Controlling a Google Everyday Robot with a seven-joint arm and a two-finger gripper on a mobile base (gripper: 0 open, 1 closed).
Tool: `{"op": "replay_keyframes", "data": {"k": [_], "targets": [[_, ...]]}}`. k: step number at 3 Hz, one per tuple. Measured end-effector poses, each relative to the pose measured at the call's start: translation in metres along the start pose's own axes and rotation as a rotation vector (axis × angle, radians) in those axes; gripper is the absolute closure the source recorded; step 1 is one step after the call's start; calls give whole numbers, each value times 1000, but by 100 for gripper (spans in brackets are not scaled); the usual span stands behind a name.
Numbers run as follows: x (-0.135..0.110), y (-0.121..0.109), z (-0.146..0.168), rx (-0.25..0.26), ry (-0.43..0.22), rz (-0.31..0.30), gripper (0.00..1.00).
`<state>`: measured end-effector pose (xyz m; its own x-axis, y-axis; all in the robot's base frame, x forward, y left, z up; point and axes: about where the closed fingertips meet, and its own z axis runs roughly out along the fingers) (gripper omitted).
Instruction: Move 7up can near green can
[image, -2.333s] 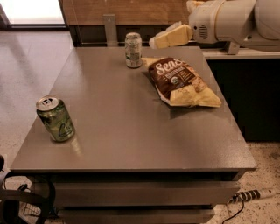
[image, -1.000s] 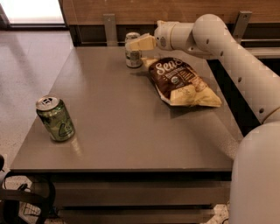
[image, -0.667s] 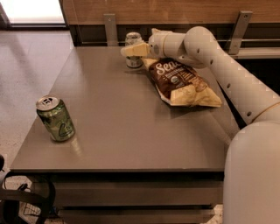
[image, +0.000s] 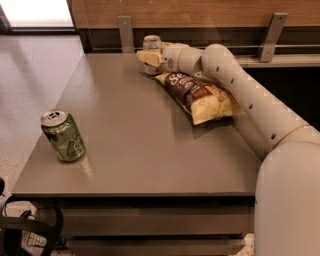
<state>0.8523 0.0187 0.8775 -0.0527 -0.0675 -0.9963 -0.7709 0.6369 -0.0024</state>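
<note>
My hand (image: 150, 58) is now closing around the 7up can (image: 152, 42) from beside it. I cannot tell whether it is gripping, so lifting is still waiting.

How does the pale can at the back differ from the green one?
The 7up can is pale silver; the green can is bright green. The 7up can is at the far edge beside the chip bag; the green can is near the front edge. The gripper is at the 7up can; the green can stands free. Both are upright.
</note>
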Motion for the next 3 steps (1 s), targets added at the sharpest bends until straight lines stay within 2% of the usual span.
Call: {"op": "replay_keyframes", "data": {"k": [2, 3], "targets": [[1, 4, 4, -8, -1, 2, 95], [1, 6, 6, -11, -1, 2, 100]]}}
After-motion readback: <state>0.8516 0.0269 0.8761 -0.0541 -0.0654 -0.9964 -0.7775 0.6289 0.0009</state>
